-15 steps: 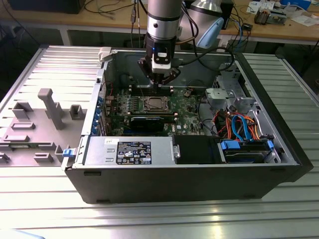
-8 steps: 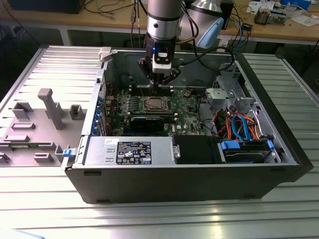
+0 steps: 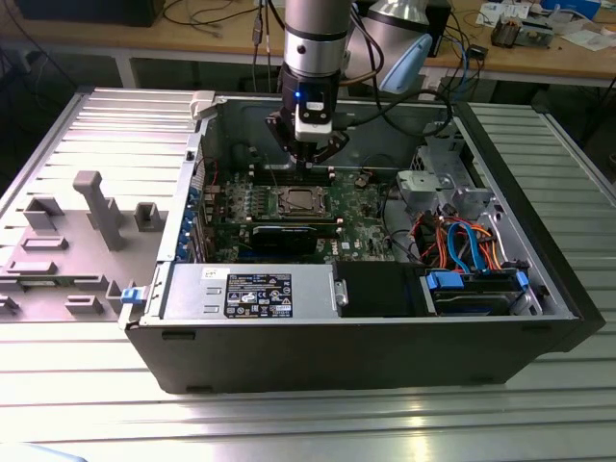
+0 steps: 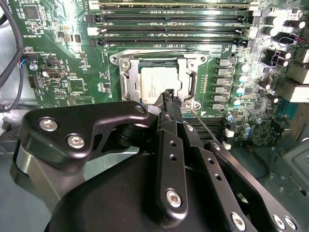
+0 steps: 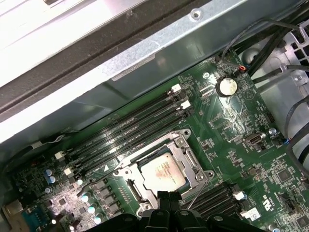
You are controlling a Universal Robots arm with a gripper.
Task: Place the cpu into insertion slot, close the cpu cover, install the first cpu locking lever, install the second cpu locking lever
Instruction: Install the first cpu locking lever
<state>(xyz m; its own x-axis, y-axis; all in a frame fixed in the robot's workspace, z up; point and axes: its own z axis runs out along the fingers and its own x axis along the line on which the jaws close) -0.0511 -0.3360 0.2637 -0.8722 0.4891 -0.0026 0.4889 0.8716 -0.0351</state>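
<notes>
One far camera, two close ones.
The exterior view looks down from well off at the computer case (image 3: 366,327) on the table (image 3: 289,419); both wrist views peer steeply down past the pincer (image 4: 169,95), sharing the cpu (image 4: 153,83) and motherboard (image 4: 63,72).

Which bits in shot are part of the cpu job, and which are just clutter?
Job: cpu; cover frame around it; thin lever wire beside it; gripper, tips at the frame's edge.
Clutter: memory slots; power supply box; coin battery; blue and orange cables.
</notes>
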